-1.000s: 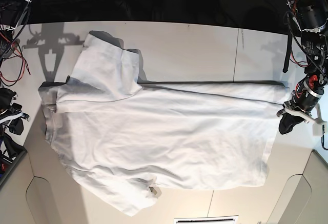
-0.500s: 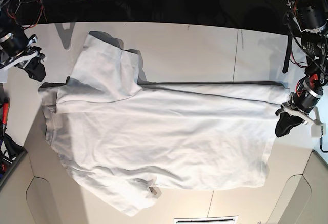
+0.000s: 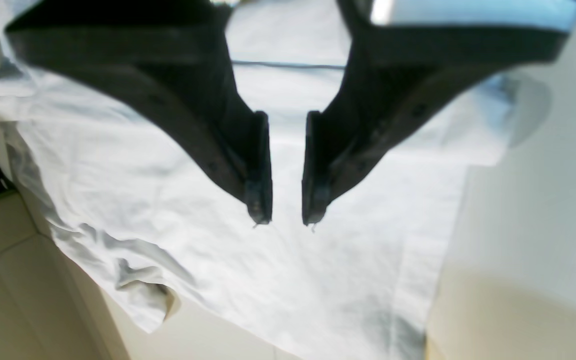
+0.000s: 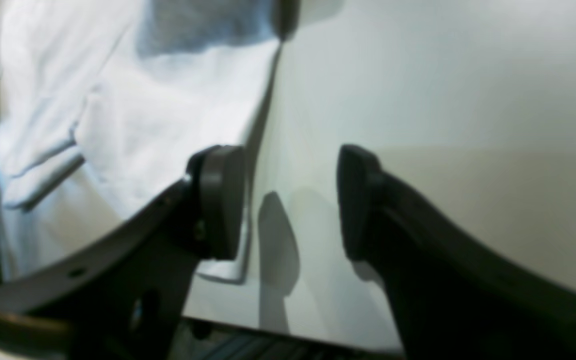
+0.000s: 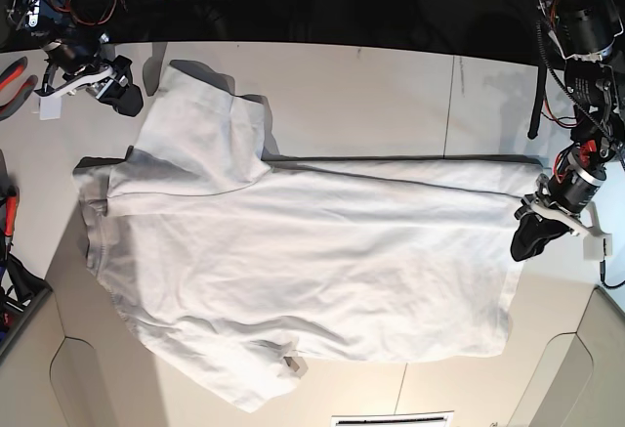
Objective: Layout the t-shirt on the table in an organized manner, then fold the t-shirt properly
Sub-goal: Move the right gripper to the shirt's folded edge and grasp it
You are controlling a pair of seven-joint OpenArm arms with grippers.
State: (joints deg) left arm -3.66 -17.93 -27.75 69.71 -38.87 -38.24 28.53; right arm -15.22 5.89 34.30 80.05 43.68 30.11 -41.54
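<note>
Overhead, one white t-shirt [image 5: 293,261] lay creased on the table [image 5: 391,85]; my left gripper [image 3: 286,220] stood slightly parted, my right gripper [image 4: 290,200] wide apart.

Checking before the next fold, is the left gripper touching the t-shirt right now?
No. In the left wrist view the left gripper hangs over the t-shirt, jaws slightly parted and empty, with a clear gap above the cloth.
</note>
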